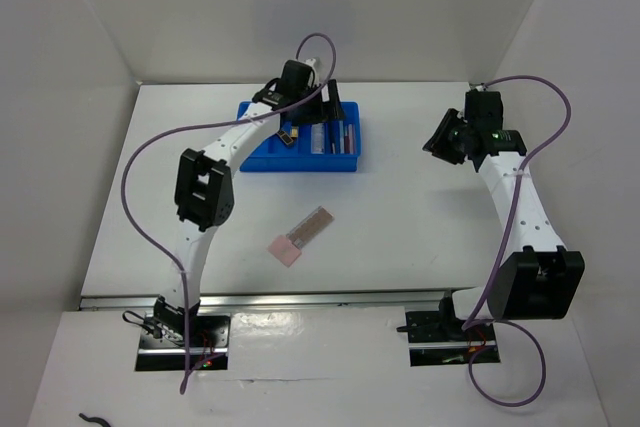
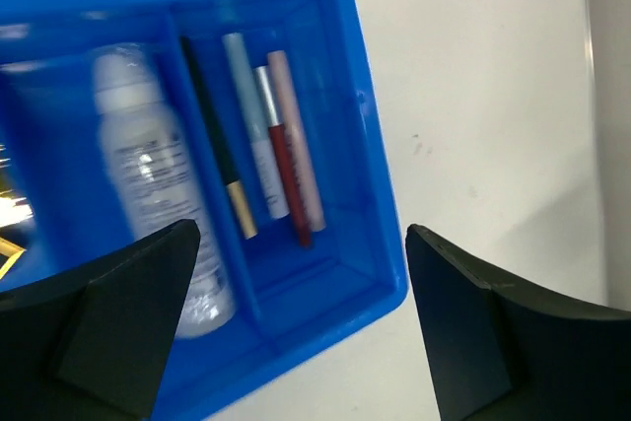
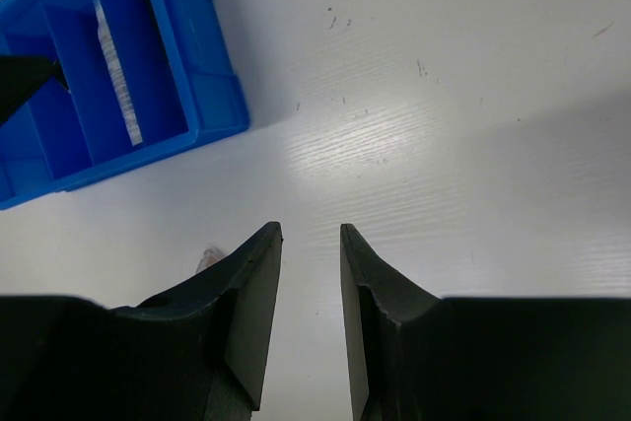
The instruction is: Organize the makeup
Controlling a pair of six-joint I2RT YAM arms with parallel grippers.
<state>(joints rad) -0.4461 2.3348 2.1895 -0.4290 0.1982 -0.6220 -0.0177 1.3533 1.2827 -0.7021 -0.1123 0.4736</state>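
I am hovering the left gripper (image 2: pixel 301 244) over the blue tray (image 2: pixel 380 194), jaws wide apart and empty. Pencils (image 2: pixel 271 135) are lying in its right-hand compartment, with a white bottle (image 2: pixel 158 175) in the next one. The right gripper (image 3: pixel 309 244) is idling over the table (image 3: pixel 444 96), jaws slightly apart, gripping nothing. The pink palette (image 1: pixel 302 235) is lying outside the tray, at centre of the top view. Judgement: sorting is partway; next, descend on the palette, closing across its narrow edges.
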